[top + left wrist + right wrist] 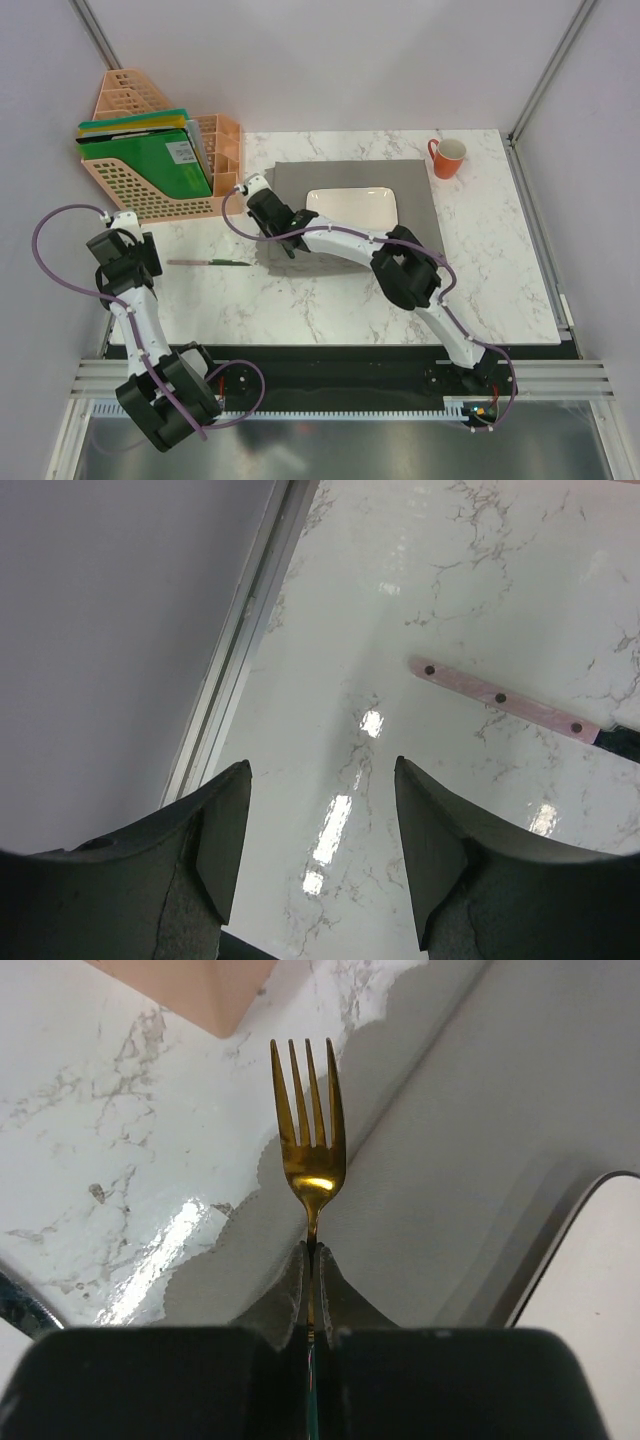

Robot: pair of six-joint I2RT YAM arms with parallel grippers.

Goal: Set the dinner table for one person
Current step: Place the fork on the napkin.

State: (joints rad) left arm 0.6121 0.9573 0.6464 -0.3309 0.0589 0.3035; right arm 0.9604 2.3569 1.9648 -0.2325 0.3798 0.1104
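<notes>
Holding a gold fork [310,1130] over the dinner table [330,310] with the right gripper [312,1260].

Closest, the left gripper [320,770] hangs over the left side of the table, its fingers apart with nothing between them. A knife [500,698] with a pink handle lies flat on the table near it. Farther out, the right gripper is pinched tight on the fork's handle. The prongs point away, over the wavy left edge of a grey mat [450,1140], with bare table just to the left. A white plate [352,207] sits on the mat, right of the fork. At the far corners stand an orange mug [447,157] and a pink basket [150,150] of green folders.
</notes>
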